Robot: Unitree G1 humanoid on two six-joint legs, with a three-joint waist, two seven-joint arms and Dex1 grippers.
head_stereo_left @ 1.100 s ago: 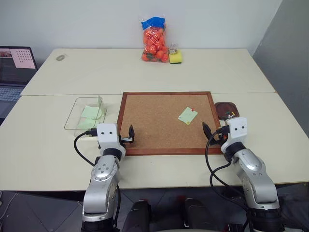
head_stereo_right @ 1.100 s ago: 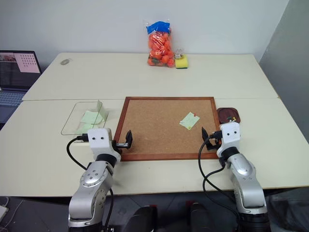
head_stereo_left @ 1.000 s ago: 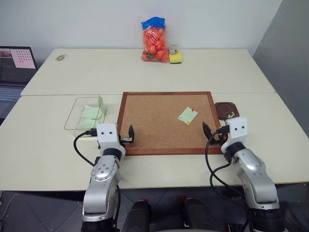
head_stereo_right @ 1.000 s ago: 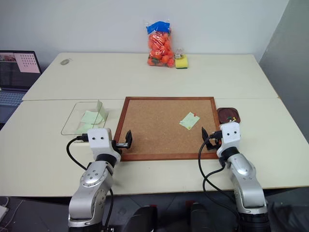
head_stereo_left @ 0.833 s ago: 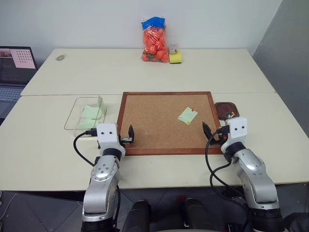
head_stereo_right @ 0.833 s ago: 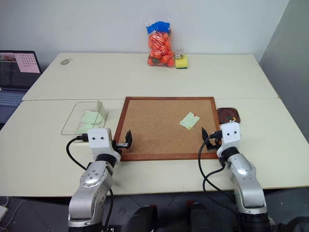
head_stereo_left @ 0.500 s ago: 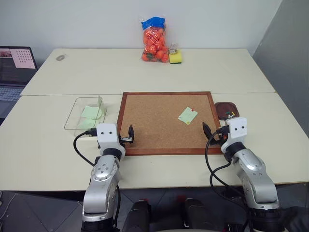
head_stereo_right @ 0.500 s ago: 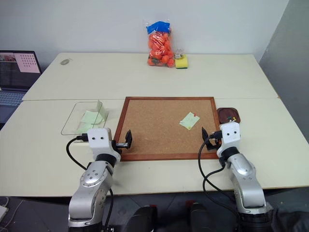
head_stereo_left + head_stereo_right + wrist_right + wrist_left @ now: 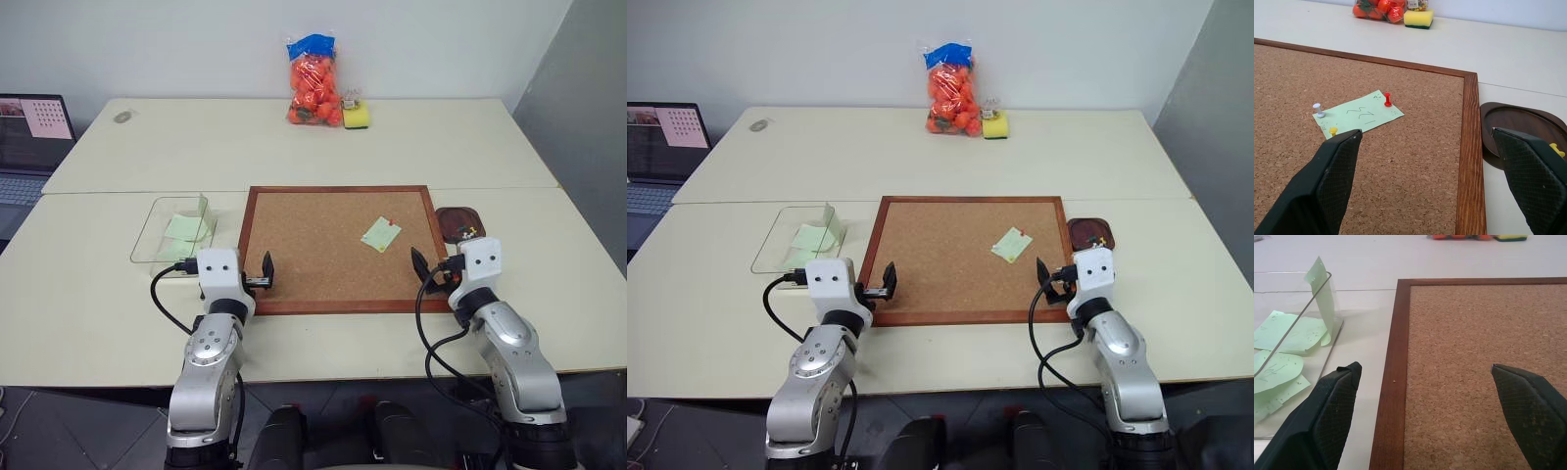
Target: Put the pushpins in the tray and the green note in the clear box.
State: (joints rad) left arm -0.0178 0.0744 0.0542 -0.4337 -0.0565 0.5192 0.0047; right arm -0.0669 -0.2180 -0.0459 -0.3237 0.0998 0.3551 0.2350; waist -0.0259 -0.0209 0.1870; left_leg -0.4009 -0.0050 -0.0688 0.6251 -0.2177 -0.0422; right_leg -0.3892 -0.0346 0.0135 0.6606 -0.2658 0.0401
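The green note (image 9: 1358, 114) lies flat on the corkboard (image 9: 313, 245), towards its right side. A red pushpin (image 9: 1387, 100), a white pushpin (image 9: 1318, 109) and a yellow pushpin (image 9: 1332, 131) stand in it. The dark brown tray (image 9: 458, 223) sits just off the board's right edge with a yellow pin (image 9: 1557, 150) in it. The clear box (image 9: 174, 231) stands left of the board with several green slips inside. My left gripper (image 9: 1423, 367) is open over the board's near left edge. My right gripper (image 9: 1425, 131) is open at the near right corner, short of the note.
A bag of orange fruit (image 9: 313, 83) and a yellow-green sponge (image 9: 357, 117) stand at the table's far edge. A laptop (image 9: 29, 137) sits at the far left, with a small round object (image 9: 122, 117) on the table near it.
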